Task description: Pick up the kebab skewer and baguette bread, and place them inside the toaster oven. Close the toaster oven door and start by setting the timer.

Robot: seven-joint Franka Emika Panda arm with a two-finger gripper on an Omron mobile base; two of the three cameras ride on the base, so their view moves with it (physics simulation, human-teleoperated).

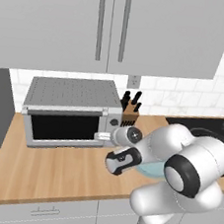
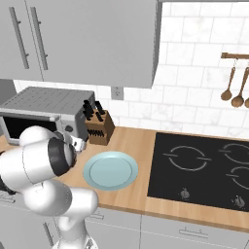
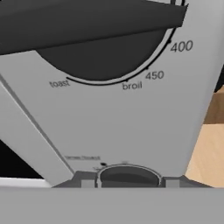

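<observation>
Oven: we see the toaster oven (image 1: 72, 111) at the left centre of the left base view, standing on the wooden counter (image 1: 52, 169); its toaster oven door (image 1: 65, 127) looks shut, dark glass upright.
Food: we judge the skewer and the bread are inside, since the pale blue plate (image 2: 110, 170) at the centre of the right base view lies bare; through the glass we cannot tell.
Panel: the knob panel (image 1: 114, 121) sits at the oven's right end, just left of the knife block (image 1: 130, 111).
Pincer: our gripper (image 1: 101, 136) reaches leftward from the wrist and meets the lower part of that panel.
Upper dial: in the hand view the temperature knob (image 3: 87, 39) takes the upper left, ringed by toast, broil, 450, 400.
Lower dial: the timer knob (image 3: 128, 176) lies at bottom centre, right between the two finger tips (image 3: 87, 180).
Pincer state: the fingers stand on either side of the timer knob; whether they are pinching it we cannot tell.
Relation: the knob's axis runs at a slant to our pincer, yet we judge the next move is a roll of the wrist.
</observation>
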